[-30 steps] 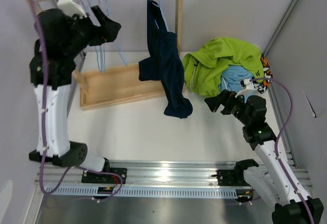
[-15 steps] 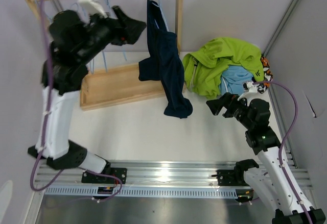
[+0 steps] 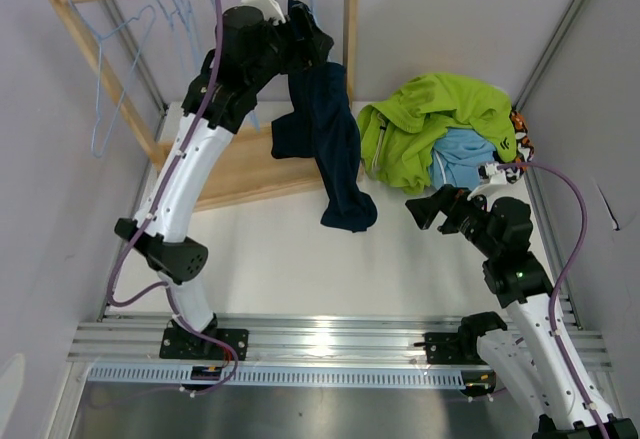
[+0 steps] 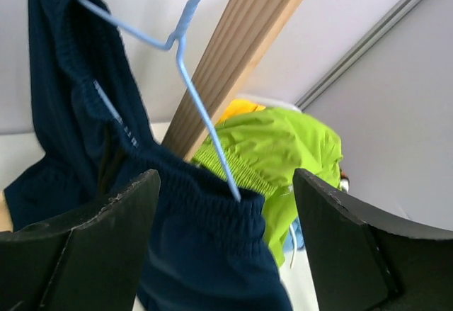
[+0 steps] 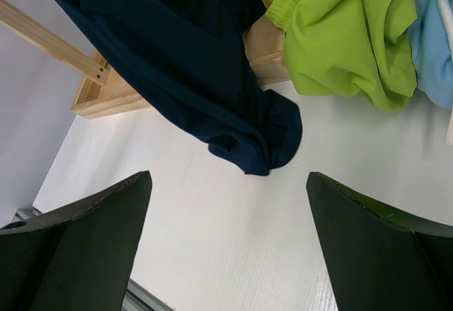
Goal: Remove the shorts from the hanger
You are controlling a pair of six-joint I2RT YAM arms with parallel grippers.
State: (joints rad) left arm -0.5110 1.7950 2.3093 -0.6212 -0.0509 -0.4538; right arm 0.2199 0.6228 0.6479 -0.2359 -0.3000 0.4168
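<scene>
Left pincer, jaws spread wide and gripping nothing, hovers with the dark navy shorts on their blue hanger just ahead of its fingers. Right pincer, equally wide and empty, faces the navy hem; lime green shorts and light blue shorts, 2 pairs, lie heaped ahead to its right.

Bare white tabletop open below navy shorts, wooden post just beside hanger, clothes pile right

Bright even light, soft shadows, glare on rail, sharp focus
</scene>
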